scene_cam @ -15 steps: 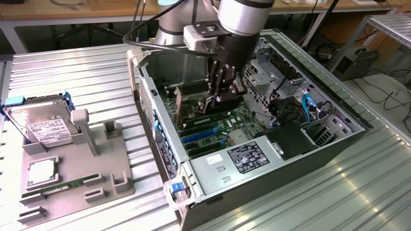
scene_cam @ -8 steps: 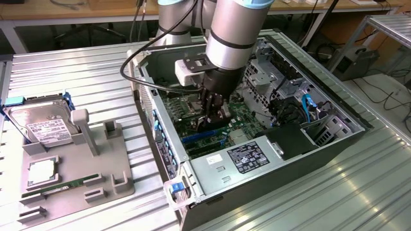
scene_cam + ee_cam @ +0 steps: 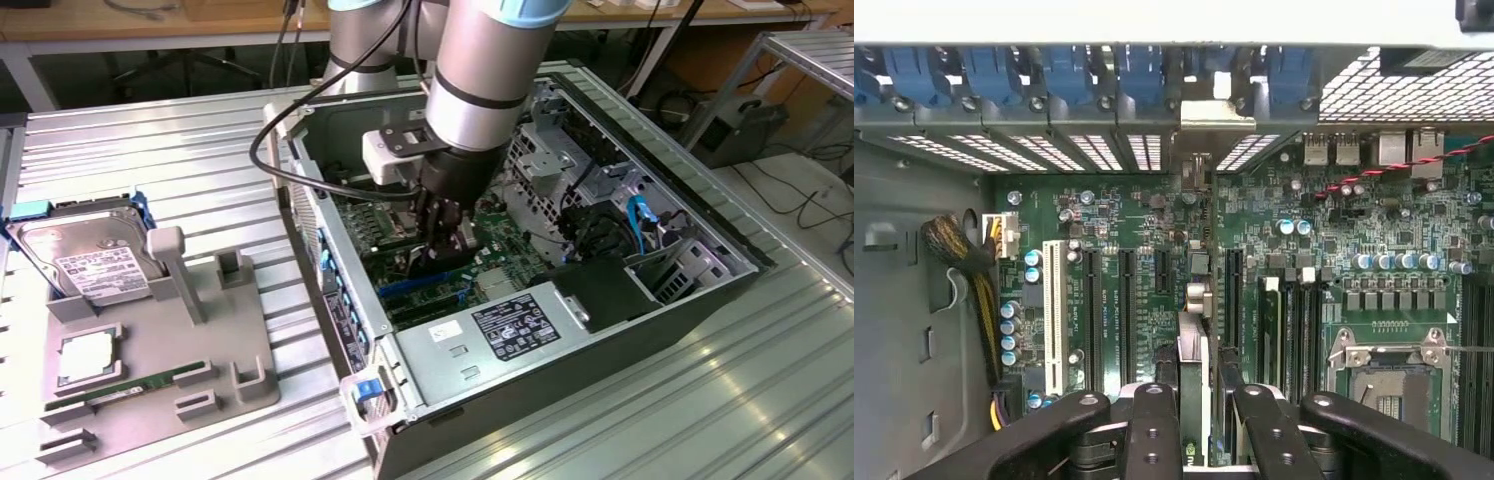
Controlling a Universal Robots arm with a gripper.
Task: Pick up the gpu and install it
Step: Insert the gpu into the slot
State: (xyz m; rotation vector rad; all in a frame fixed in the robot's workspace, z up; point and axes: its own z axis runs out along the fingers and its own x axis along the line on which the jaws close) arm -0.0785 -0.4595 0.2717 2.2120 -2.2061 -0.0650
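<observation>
The gpu [image 3: 1194,345] shows edge-on in the wrist view, a thin card standing upright over the motherboard [image 3: 1134,220] between two black expansion slots. Its silvery bracket [image 3: 1216,112] meets the case's rear slot openings. My gripper [image 3: 1202,432] is shut on the card, with one black finger [image 3: 1154,430] on each side. In the exterior view my gripper [image 3: 447,245] reaches down inside the open computer case [image 3: 721,265], and the dark card [image 3: 438,262] is low over the board. Whether the card is seated in a slot cannot be told.
A grey fixture [image 3: 200,380] at the exterior view's left holds a hard drive [image 3: 87,262], a processor [image 3: 83,358] and a green RAM stick [image 3: 114,392]. Inside the case sit the power supply [image 3: 514,330], blue slot latches [image 3: 1064,75], the CPU socket [image 3: 1389,375] and a cable bundle [image 3: 959,250].
</observation>
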